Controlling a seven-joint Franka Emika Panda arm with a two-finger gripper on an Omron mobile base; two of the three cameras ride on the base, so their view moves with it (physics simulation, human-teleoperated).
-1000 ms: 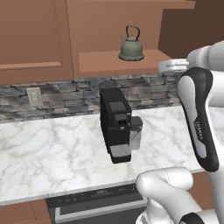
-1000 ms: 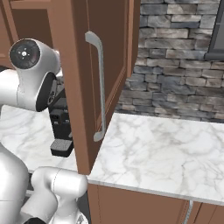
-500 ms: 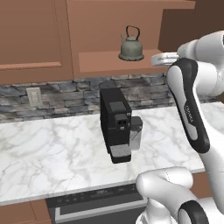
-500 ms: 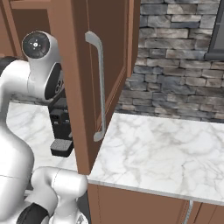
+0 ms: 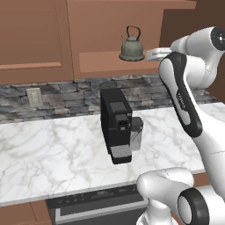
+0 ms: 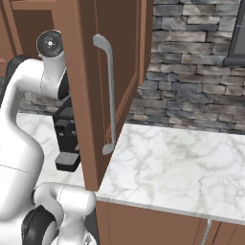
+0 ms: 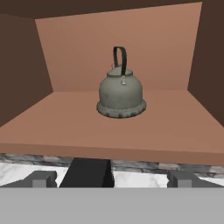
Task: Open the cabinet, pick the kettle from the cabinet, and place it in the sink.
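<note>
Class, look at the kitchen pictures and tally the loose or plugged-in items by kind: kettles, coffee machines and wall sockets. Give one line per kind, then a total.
Kettle: 1
Coffee machine: 1
Wall socket: 1
Total: 3

Both base views look forward over the arm, sharing the coffee machine; the hand view faces straight into the cabinet, kettle near

Blk coffee machine on marble counter, stone backsplash behind.
</note>
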